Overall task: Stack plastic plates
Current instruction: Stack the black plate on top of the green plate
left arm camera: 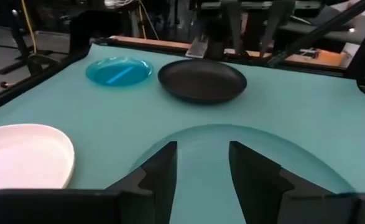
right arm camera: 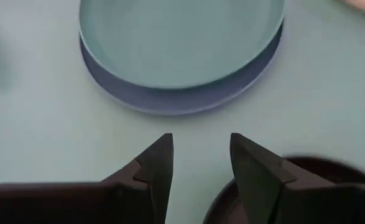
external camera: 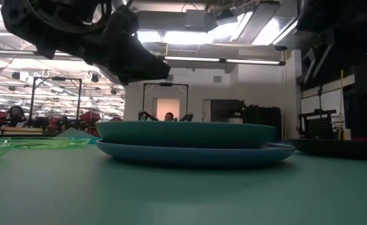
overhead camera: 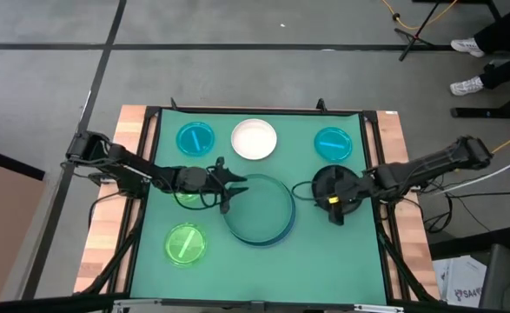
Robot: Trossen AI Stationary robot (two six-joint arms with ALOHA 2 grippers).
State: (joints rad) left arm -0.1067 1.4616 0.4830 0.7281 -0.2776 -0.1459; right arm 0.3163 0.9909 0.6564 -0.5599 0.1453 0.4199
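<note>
A dark green plate (overhead camera: 263, 204) sits inside a large blue plate (right arm camera: 170, 102) at the table's middle. My left gripper (overhead camera: 235, 185) hovers open above the green plate's left rim (left arm camera: 232, 134), clear of it in the low view (external camera: 130, 59). My right gripper (right arm camera: 201, 140) is open over the left edge of the black plate (overhead camera: 331, 181), fingers pointing toward the stack. The white plate (overhead camera: 254, 139) and two cyan plates (overhead camera: 195, 137) (overhead camera: 333, 143) lie along the far side. One lime-green plate (overhead camera: 185, 244) lies near left; another (overhead camera: 185, 196) is half hidden under my left arm.
Bare green mat lies near the stack and at the near right (overhead camera: 333, 261). The table's wooden borders and dark frame (overhead camera: 385, 174) run along both sides. Beyond the far edge, a person's shoes (overhead camera: 467, 84) and a stand show on the floor.
</note>
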